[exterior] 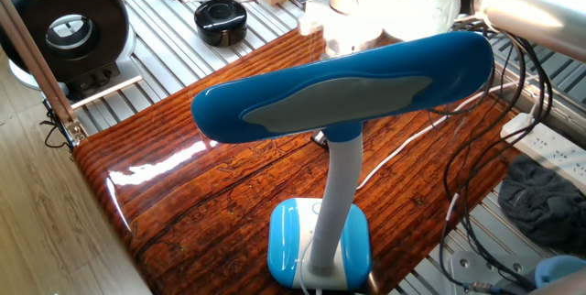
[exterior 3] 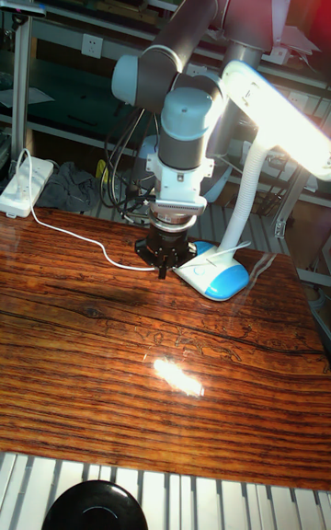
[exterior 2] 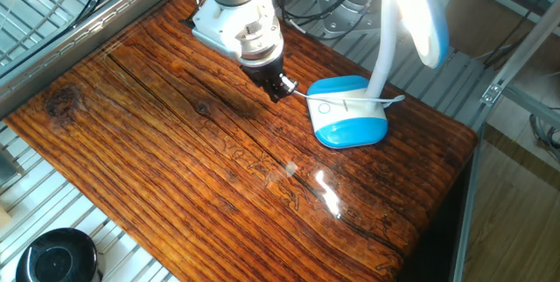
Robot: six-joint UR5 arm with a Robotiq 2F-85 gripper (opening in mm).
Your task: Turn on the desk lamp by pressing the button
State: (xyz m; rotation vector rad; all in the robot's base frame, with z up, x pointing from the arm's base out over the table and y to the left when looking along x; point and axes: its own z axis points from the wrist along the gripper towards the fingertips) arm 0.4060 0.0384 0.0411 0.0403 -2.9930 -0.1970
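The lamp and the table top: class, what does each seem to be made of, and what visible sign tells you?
Lamp: probably moulded plastic, glossy blue and white; its smooth rounded head shows soft highlights.
Table top: looks like wood or wood veneer under glossy varnish; dark grain lines run along it and it mirrors the light.

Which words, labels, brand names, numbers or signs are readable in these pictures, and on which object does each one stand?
None can be read.
The glossy sky-blue desk lamp shows no print on its head or its base.
The round mark on the base's white top is too small to read.
The grey robot arm shows no legible label.
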